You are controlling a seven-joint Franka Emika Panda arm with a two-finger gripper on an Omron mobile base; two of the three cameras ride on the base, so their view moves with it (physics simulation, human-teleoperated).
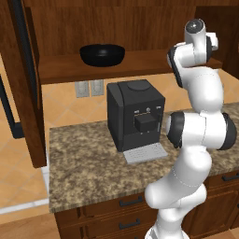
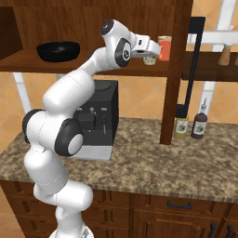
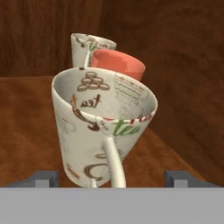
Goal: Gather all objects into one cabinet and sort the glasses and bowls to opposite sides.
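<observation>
Here, on the cabinet [image 2: 179, 69] shelf's right end: gripper [image 3: 112, 178] is standing wide, gripping nothing, the nearest cream mug [image 3: 103, 131] sitting upright between its tips (handle facing it); bowl [image 2: 58, 50] is resting far left.

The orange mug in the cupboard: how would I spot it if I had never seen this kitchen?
Find the dark wooden cabinet above the stone counter. On its shelf, at the end opposite the black bowl, stand three mugs. The orange mug is plain coral between two cream printed ones.
</observation>
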